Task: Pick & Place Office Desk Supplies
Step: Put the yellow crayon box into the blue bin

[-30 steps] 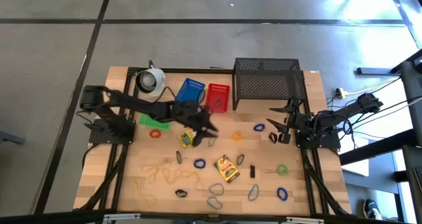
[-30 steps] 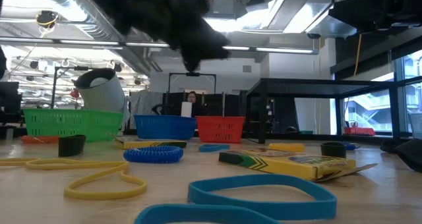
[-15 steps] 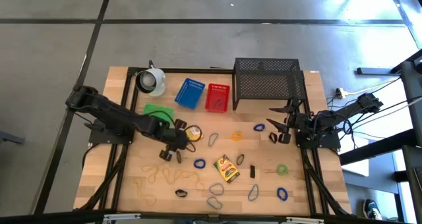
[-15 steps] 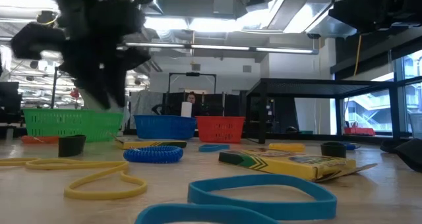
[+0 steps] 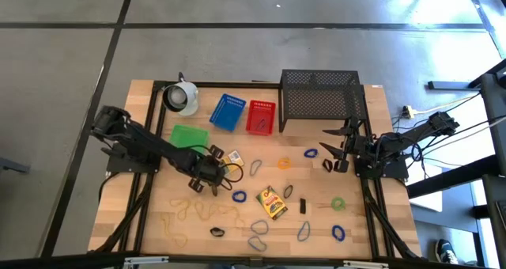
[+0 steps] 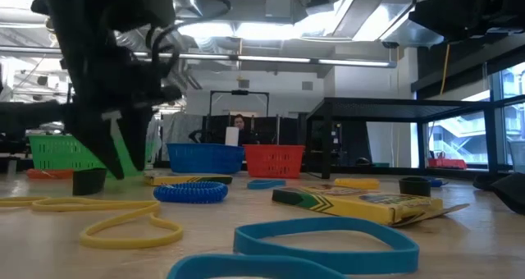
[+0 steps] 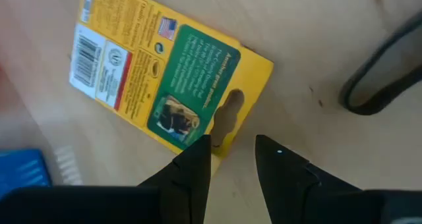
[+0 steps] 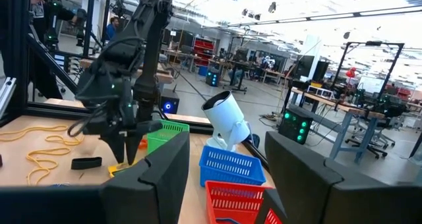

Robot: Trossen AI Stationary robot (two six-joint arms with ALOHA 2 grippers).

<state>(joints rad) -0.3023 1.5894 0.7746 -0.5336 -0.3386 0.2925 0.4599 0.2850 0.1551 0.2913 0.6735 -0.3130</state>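
Observation:
A yellow-and-green crayon box [image 7: 165,79] lies flat on the wooden table [image 5: 158,221], also seen from above [image 5: 231,157]. My left gripper [image 7: 231,145] points steeply down just short of the box's near corner, fingers apart with nothing gripped between them; it shows left of the box from above [image 5: 209,179] and in the low view [image 6: 111,160]. A second crayon box [image 5: 273,202] lies nearer the front. Rubber bands, such as a blue one [image 5: 239,196] and tan ones [image 5: 198,210], and a dark clip [image 5: 303,206] lie scattered. My right gripper [image 8: 227,145] waits open at the table's right [image 5: 336,150]. My left gripper's one fingertip [image 7: 201,151] overlaps the crayon box's near edge [image 7: 217,140] in the wrist view. I cannot tell whether it touches the box or stands above it. The box lies flat on the table.
Green [image 5: 188,134], blue [image 5: 228,111] and red [image 5: 261,116] baskets stand along the back, beside a black mesh rack [image 5: 320,99] and a white cup-like object [image 5: 182,96]. A dark band loop [image 7: 379,85] lies in front of the box.
My left gripper has swung from beside the red basket toward the table's left and near edge, sinking low over the table. It has tipped from near level to pointing steeply down and rolled about its own line. It slowed in the last half second.

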